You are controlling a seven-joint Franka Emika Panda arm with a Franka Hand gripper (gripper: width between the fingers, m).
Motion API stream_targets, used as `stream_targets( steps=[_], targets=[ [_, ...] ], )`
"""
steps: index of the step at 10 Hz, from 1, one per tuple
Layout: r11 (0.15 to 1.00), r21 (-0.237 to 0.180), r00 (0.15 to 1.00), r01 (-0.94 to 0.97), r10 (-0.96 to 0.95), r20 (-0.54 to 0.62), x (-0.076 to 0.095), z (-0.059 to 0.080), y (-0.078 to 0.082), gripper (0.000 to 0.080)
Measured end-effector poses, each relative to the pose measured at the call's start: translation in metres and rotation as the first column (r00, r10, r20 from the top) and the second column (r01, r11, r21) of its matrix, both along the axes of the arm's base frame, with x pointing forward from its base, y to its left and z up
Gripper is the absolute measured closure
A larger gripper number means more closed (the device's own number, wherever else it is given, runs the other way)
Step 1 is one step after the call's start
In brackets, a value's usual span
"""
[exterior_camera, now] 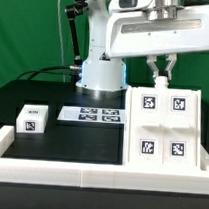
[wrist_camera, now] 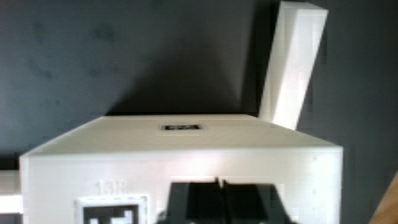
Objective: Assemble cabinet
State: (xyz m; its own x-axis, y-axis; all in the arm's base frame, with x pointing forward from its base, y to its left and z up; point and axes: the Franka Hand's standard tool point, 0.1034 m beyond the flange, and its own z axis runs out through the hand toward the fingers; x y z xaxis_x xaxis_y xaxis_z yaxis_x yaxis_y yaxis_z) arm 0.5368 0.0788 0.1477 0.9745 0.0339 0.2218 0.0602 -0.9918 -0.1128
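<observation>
Tagged cabinet (exterior_camera: 162, 126), small tagged block (exterior_camera: 30, 119), marker board (exterior_camera: 92, 115)

Open table (exterior_camera: 80, 143) in the exterior view's lower centre, between block (exterior_camera: 31, 119), marker board (exterior_camera: 92, 115) and cabinet (exterior_camera: 161, 126); a rail (exterior_camera: 48, 172) apparently bounds the lower edge.

Cabinet (wrist_camera: 187, 145): 1 white box-shaped body, blurred, filled much of the view. 1 small dark mark (wrist_camera: 182, 127) sat on its broad flat face. 1 black-and-white marker tag (wrist_camera: 111, 209), partly cut off, showed on the adjoining face beside the dark gripper fingers. 1 narrow white panel (wrist_camera: 290, 65) met the body's edge. The dark table (wrist_camera: 107, 60) lay behind.
</observation>
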Motion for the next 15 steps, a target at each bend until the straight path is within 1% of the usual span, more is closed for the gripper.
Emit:
stream_targets(
  steps=[2,4,6,8,9,10,11,12,13,14,15],
  targets=[
    [1.0,0.002,1.0,-0.004,0.004,0.001,0.004,0.0,0.003,0.0798],
    [1.0,0.003,1.0,-0.007,0.007,-0.004,0.007,-0.005,0.006,0.0798],
    [1.0,0.004,1.0,-0.007,0.007,-0.005,0.007,-0.005,0.007,0.0798],
    [1.0,0.004,1.0,-0.007,0.007,-0.005,0.007,-0.005,0.007,0.0539],
    [1.0,0.004,1.0,-0.007,0.007,-0.005,0.007,-0.005,0.007,0.0539],
    [1.0,0.004,1.0,-0.007,0.007,-0.005,0.006,-0.006,0.007,0.0353],
    [1.0,0.004,1.0,-0.007,0.007,-0.005,0.006,-0.006,0.006,0.022],
    [1.0,0.004,1.0,-0.007,0.007,-0.005,0.006,-0.006,0.006,0.022],
    [1.0,0.004,1.0,-0.007,0.007,-0.005,0.006,-0.006,0.006,0.0064],
    [1.0,0.003,1.0,-0.007,0.007,-0.008,0.005,-0.007,0.006,0.0013],
    [0.999,0.009,0.999,0.031,-0.031,-0.032,-0.005,-0.013,0.008,0.0004]
  ],
)
